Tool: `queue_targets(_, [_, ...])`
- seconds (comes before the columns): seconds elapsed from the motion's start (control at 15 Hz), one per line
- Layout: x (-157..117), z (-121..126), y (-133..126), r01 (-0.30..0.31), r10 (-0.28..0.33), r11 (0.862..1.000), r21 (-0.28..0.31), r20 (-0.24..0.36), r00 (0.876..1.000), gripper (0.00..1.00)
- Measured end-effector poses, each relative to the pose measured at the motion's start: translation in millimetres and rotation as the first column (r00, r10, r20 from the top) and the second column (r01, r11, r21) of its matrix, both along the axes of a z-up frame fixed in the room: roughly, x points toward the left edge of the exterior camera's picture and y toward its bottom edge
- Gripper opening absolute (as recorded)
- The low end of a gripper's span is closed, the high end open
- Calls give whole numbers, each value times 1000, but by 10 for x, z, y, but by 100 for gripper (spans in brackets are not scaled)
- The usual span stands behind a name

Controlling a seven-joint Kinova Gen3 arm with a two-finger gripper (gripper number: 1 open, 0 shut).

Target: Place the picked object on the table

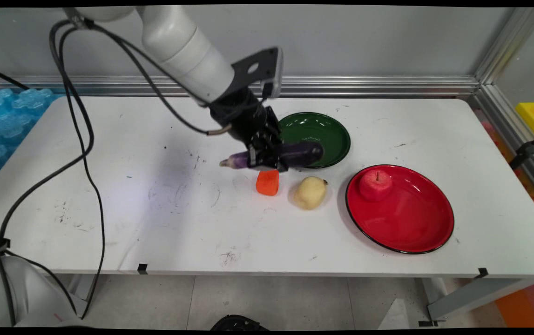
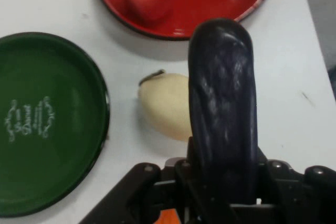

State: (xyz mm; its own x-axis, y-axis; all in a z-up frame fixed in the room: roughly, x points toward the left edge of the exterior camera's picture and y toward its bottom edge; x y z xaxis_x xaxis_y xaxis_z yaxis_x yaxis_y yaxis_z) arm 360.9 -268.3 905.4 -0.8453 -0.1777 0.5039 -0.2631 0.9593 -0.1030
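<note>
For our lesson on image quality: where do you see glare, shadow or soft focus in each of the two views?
Main view: glare streaks on the glossy green round plate and the red round plate; the pale yellow pear-like fruit casts a soft shadow leftward. Hand view: the dark purple eggplant held in the tool looks soft, and shadow lies under the red plate's rim.

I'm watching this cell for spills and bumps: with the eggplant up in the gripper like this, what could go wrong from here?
1. The gripper holds the eggplant nearer its stem end, so the long dark end overhangs and might tilt or slip.
2. The orange piece and the pale pear lie just below; a drop could knock them.
3. The eggplant's tip overlaps the green plate rim in the main view; swinging low might clip it.
</note>
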Motion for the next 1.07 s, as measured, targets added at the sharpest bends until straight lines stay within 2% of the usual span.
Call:
queue_targets(0.2, [-63, -166, 95, 54, -54, 999, 0, 18, 998, 0])
queue_targets(0.53, [-243, -608, 186, 151, -151, 989, 12, 52, 987, 0])
queue_targets(0.8, [-409, -988, 169, 194, -195, 981, 27, 78, 978, 0])
queue_targets(1.07, [-589, -1303, 87, 213, -215, 976, 37, 96, 972, 0])
